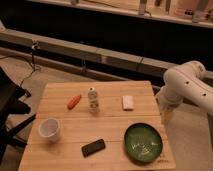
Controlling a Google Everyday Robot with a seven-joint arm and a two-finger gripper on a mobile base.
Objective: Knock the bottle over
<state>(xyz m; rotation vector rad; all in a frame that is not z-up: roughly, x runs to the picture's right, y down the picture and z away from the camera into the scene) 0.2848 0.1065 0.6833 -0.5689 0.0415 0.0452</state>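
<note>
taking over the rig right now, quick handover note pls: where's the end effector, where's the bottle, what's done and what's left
End effector: at the tip of the white arm, raised well above table height by the right edge of the light wooden table, far from the bottle.
Bottle: the small slim translucent-whitish bottle with a white cap stands upright mid-table, between an orange carrot-shaped item and a small flat white packet.
Nearer the camera: white cup, black flat device, green round bowl.
Done: nothing; the bottle is not yet tipped.
Left: bring the end effector across, probably past the white packet, and push the bottle over.
</note>
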